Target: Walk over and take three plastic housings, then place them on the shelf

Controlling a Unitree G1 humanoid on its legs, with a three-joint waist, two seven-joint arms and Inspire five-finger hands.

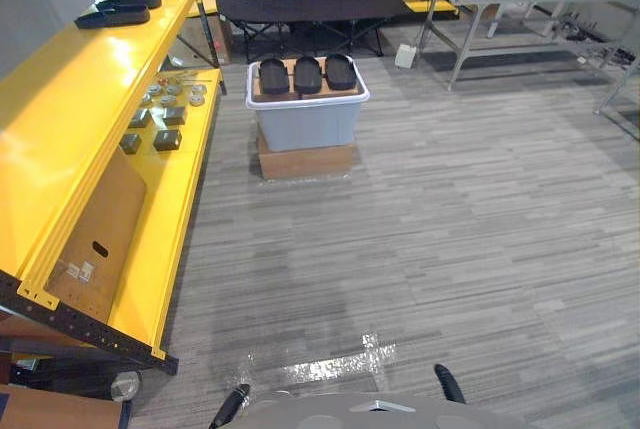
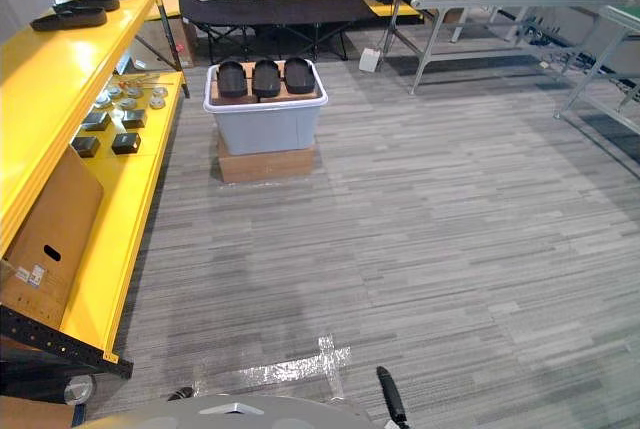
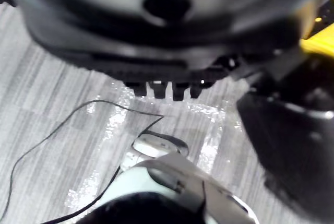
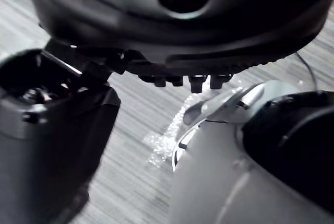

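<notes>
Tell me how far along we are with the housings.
Nothing done yet: three housings sit on the bin ahead. In hand: nothing; left hand and right hand hang empty. Left: walk over, take them, place them on the yellow shelf.

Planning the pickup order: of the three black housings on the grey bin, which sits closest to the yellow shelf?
The left-hand housing on the bin; the middle housing and right-hand housing lie farther from the yellow shelf.

Three housings (image 1: 307, 74) seemingly in a bin (image 1: 307, 121), itself atop a box (image 1: 305, 162), shelf (image 1: 60, 119) to its left.
</notes>
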